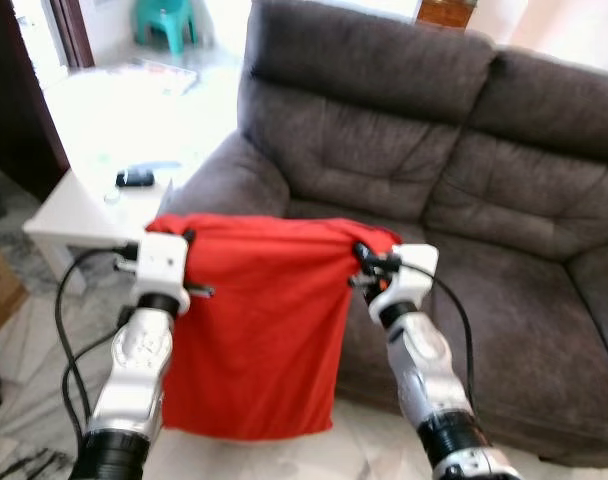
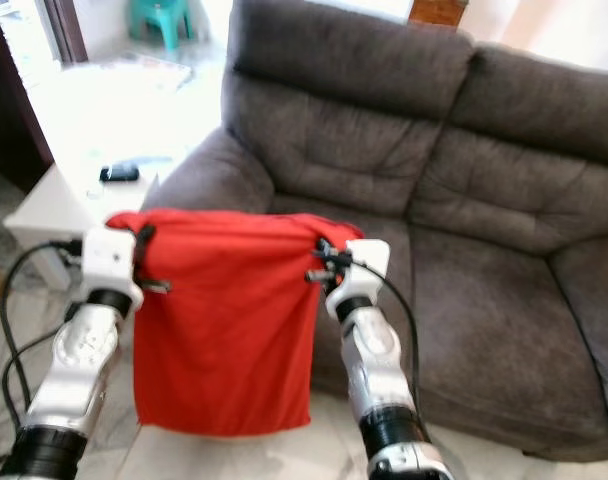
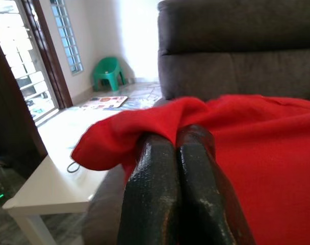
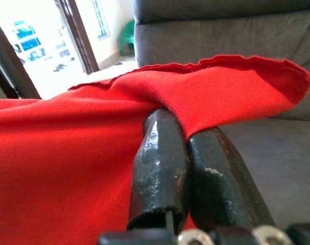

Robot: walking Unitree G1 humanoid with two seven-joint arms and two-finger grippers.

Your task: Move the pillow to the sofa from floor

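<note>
— Across the middle of the head views, what hangs between your arms?

— My soft red fabric pillow [image 1: 254, 330], held clear of the floor. My left gripper [image 1: 180, 243] has its upper left corner and my right gripper [image 1: 362, 258] its upper right corner, so the top edge is stretched between them and the rest droops straight down. Behind it, over the right and upper part of the frame, stands the dark grey plush sofa [image 1: 504, 200]; at the left edge is a low white table [image 1: 69, 215] with a small black object [image 1: 135, 178] on it.

— How do you judge it will handle?

— Light and limp, I think. It sags like cloth, so the corners are the sensible hold; a pinch on thin fabric could slip if I swing it hard.

— And the left wrist view?

— My two black fingers [image 3: 150, 194] are pressed together low in the frame, with a bunched red fold clamped at their tips. A green plastic chair [image 3: 108, 73] sits in the upper left.

— The right wrist view?

— Much alike: fingers [image 4: 160, 168] closed at lower centre, nipping the red hem that curls over them, sofa cushion beyond to the right.
</note>
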